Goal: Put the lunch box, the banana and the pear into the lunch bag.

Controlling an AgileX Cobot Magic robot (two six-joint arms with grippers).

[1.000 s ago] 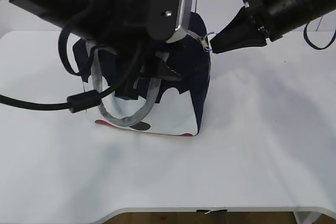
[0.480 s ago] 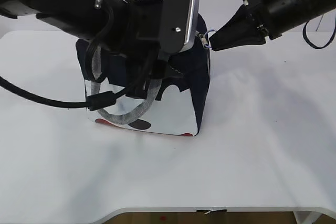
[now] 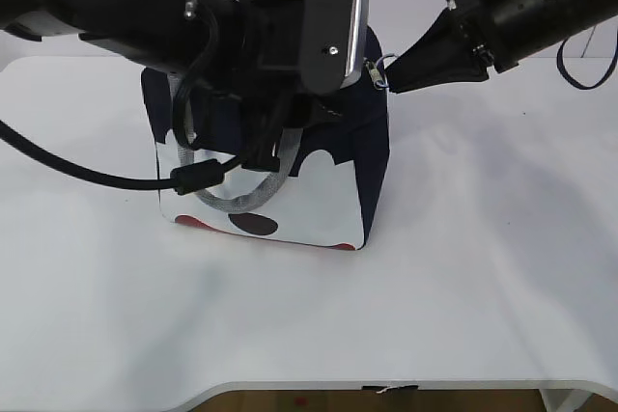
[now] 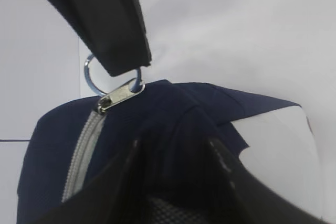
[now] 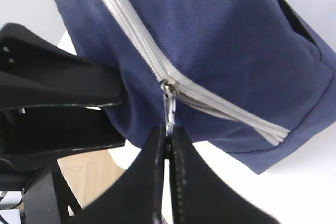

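Both my claws on the lunch bag

My right gripper is pinched tight on the metal ring pull; my left gripper is closing on navy woven fabric. The boxy bag stands mid-table, grey zipper closed, webbing handle drooping.

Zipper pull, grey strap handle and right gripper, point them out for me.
zipper pull (image 5: 169,103), right wrist view, metal tab.
grey strap handle (image 3: 246,202), exterior view, bottom of loop.
right gripper (image 5: 168,145), right wrist view, jaws' tips.
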